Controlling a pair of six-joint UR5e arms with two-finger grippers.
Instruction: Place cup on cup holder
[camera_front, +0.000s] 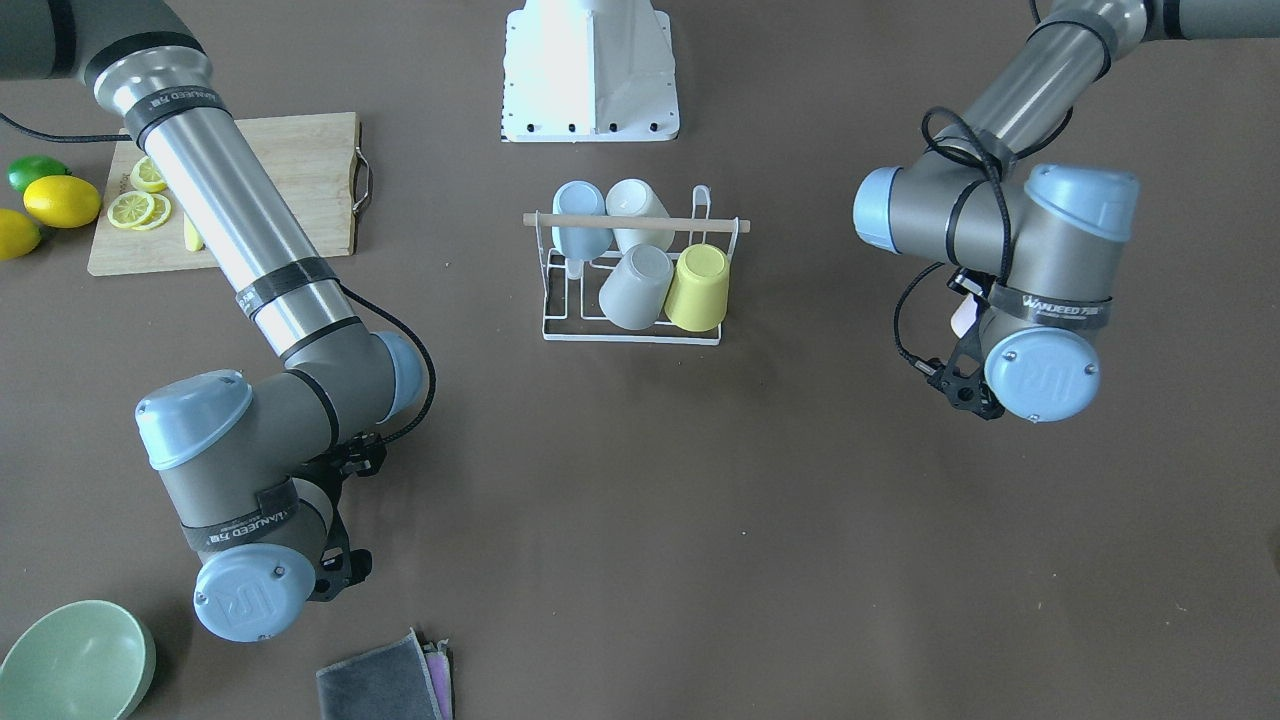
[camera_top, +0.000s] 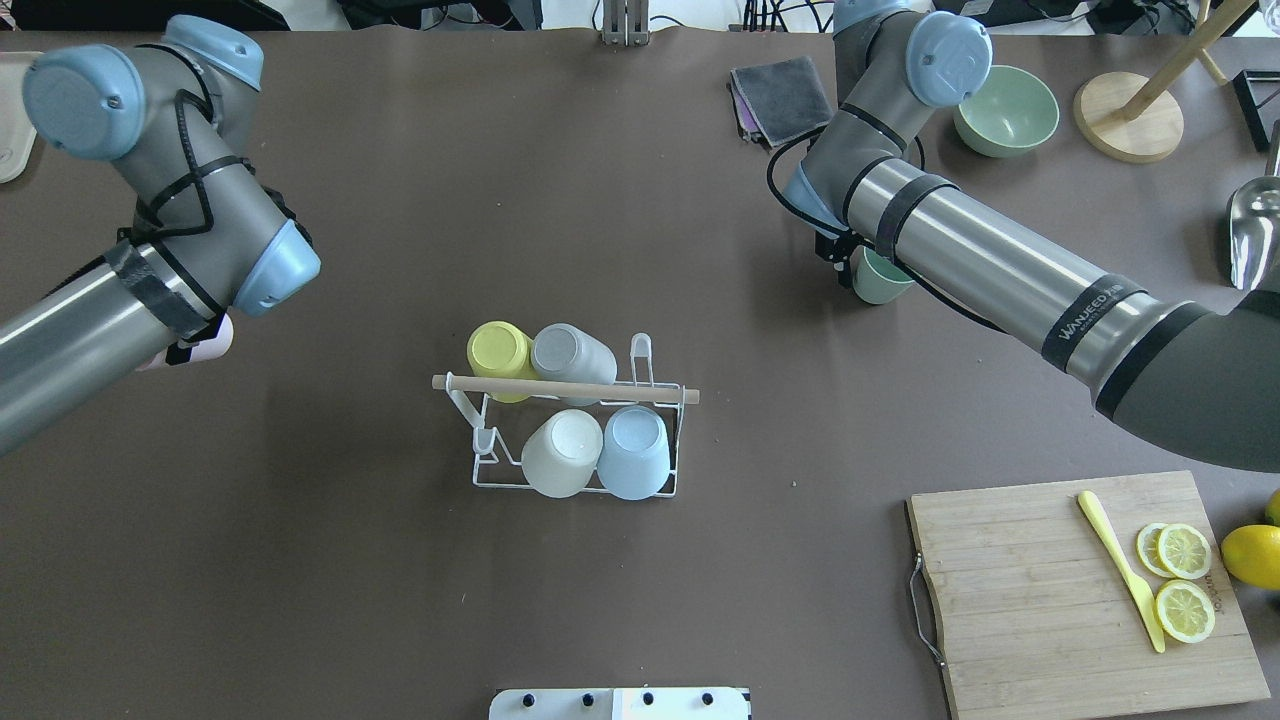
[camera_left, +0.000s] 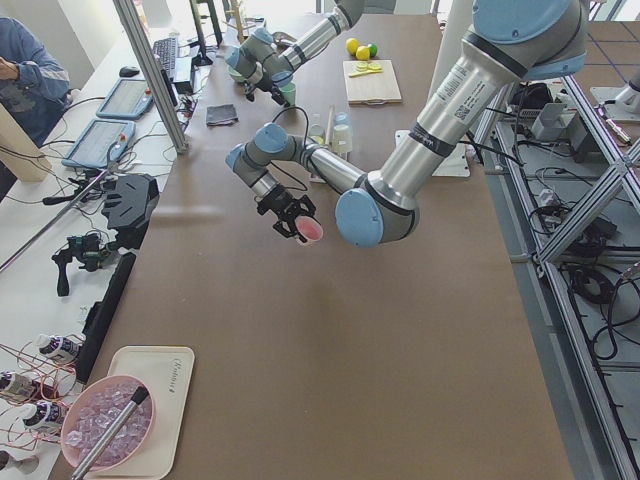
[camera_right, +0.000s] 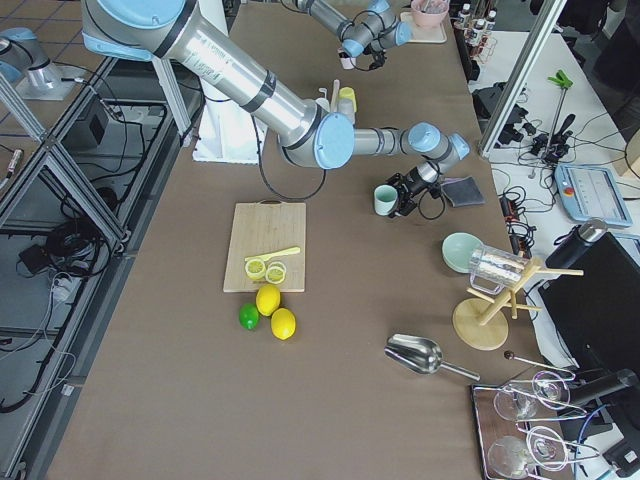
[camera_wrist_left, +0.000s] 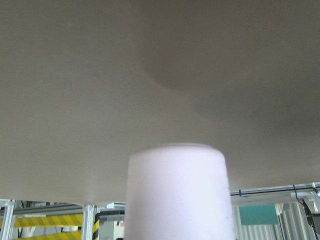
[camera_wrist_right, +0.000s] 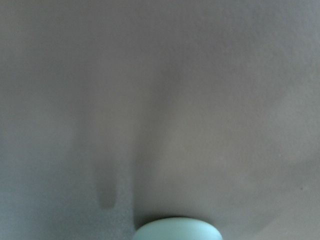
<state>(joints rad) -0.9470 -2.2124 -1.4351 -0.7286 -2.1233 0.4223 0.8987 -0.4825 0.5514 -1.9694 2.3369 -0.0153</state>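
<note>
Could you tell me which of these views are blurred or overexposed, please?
Right wrist view: soft all over, green cup barely in frame. Left wrist view: pink cup looms close, a soft shadow on the table. Front-facing view: white robot base glares, overexposed. Overhead view: sharp, evenly lit.

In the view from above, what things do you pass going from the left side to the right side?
pink cup → cup holder → gray cloth → green cup → green bowl → round wooden stand
</note>
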